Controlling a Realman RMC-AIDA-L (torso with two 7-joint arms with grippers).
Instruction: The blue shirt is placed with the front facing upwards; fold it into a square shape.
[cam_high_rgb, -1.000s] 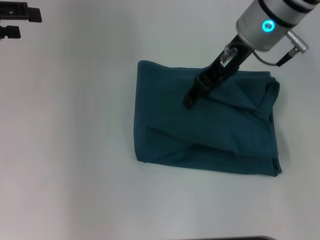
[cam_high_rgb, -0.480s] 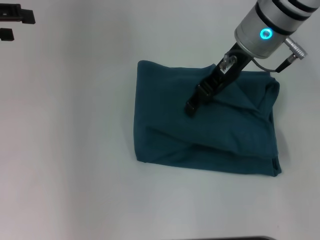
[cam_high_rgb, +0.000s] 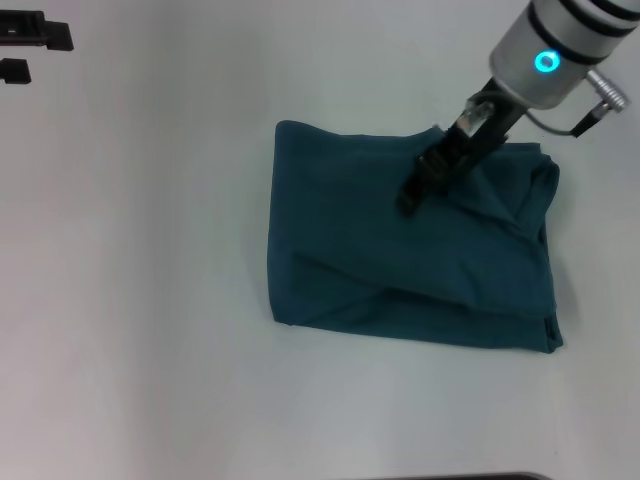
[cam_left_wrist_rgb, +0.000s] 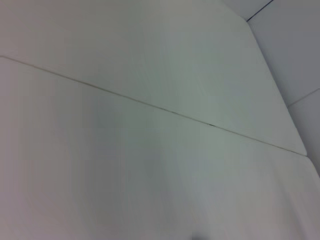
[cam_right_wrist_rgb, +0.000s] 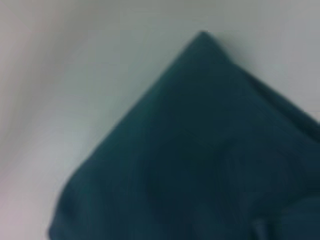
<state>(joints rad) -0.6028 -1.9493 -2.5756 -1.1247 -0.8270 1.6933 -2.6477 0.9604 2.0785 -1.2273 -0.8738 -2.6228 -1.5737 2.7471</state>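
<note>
As the right gripper (cam_high_rgb: 410, 203), its jaw state impossible to tell, is drawn back toward the upper right, the blue shirt (cam_high_rgb: 400, 270) is left folded roughly square at centre frame.

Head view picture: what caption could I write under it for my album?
Blue shirt folded into a rough square, right gripper above it, left gripper parked far away.
</note>
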